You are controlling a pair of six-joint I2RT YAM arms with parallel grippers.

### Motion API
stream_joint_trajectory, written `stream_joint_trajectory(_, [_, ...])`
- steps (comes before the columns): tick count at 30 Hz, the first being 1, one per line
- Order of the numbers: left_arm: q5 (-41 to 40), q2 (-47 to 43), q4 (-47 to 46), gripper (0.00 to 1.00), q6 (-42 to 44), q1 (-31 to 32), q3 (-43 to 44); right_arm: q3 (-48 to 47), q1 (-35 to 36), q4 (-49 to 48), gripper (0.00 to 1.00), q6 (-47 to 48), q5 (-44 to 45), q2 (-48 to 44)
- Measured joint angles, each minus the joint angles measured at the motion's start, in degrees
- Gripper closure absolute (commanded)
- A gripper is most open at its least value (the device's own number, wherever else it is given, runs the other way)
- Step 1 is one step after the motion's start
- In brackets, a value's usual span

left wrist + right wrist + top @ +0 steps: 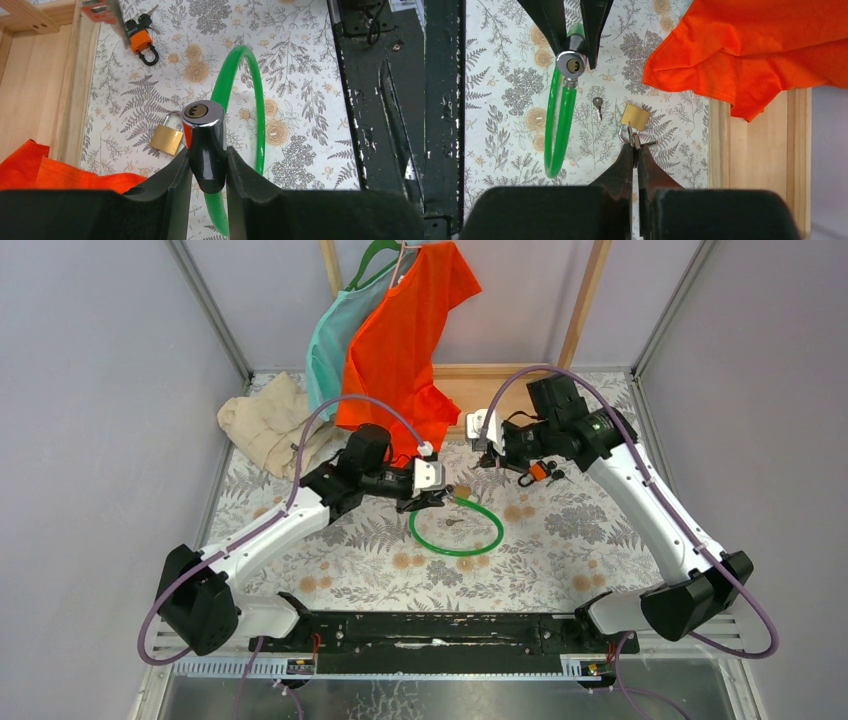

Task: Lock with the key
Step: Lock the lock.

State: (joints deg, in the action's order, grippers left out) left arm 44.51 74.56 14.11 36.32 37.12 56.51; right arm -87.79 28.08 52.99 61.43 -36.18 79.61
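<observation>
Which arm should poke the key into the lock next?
Right. The right gripper pinches the key; the left gripper is busy holding the green lock, keyhole facing the key.

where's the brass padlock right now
Left wrist view: the brass padlock lies on the floral cloth between the green cable lock in the left gripper and the wooden frame.

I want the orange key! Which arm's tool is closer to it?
Right. The right tool hovers just beside the orange key; the left tool is farther off, gripping the green cable lock.
</observation>
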Motion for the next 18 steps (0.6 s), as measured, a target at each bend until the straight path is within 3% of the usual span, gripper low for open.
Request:
stream_joint_trajectory(5, [1.5,0.6,2.5,1.0,-5.0,-3.0,3.0,2.2,-0.2,-3.2,1.0,-5.4,0.7,-1.8])
stream_joint_trajectory(13, [8.3,3.1,8.3,1.0,-12.3,-13.0,11.8,6.0,-1.4,-8.3,1.0,-12.7,1.9,-4.5])
stream_joint_trajectory(18, [9.6,2.4,9.3,1.0,-15.8,-14.6,12.8,7.1,-1.7,-10.2,1.0,-15.7,2.2,-5.4])
